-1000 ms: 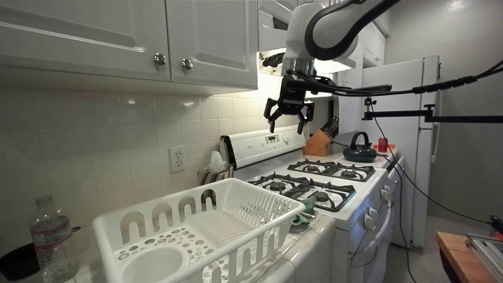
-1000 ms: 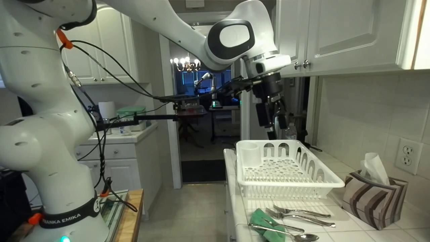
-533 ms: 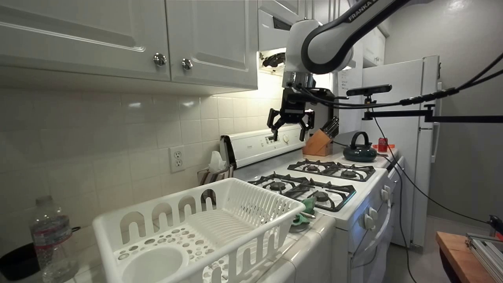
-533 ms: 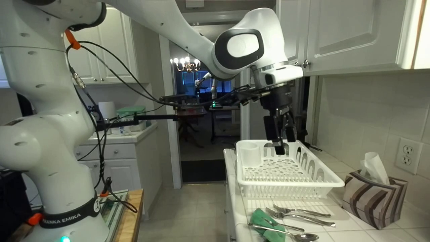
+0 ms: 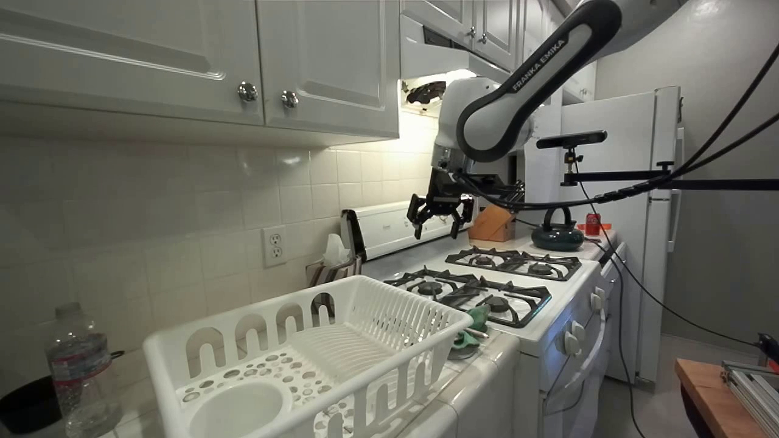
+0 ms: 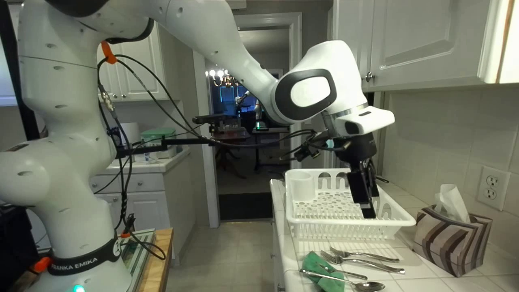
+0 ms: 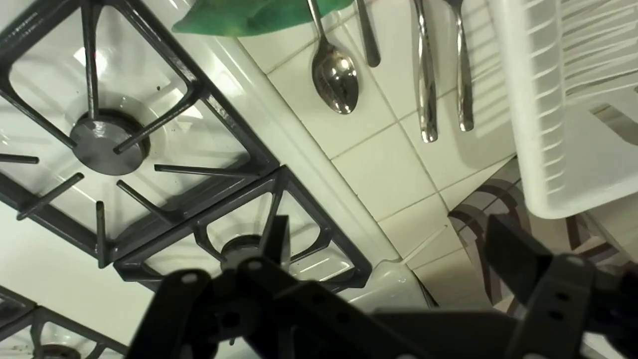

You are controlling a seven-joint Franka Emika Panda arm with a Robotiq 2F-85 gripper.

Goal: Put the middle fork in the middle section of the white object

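Note:
Two forks lie side by side on the tiled counter in an exterior view. I take the one farther from the rack as the middle fork; a thinner utensil lies beyond it. In the wrist view the middle fork's handle shows, its head out of frame. The white object, a dish rack, stands just behind the forks and also shows in an exterior view and the wrist view. My gripper is open and empty, its fingers wide apart. In an exterior view the gripper hangs in front of the rack.
A spoon and the thinner utensil lie partly on a green cloth. A striped tissue box stands by the wall. The stove adjoins the counter. A plastic bottle stands beyond the rack. Cabinets hang above.
My gripper has come down; in an exterior view it has also moved right and nearer the forks. It stays open. The forks and rack have not moved.

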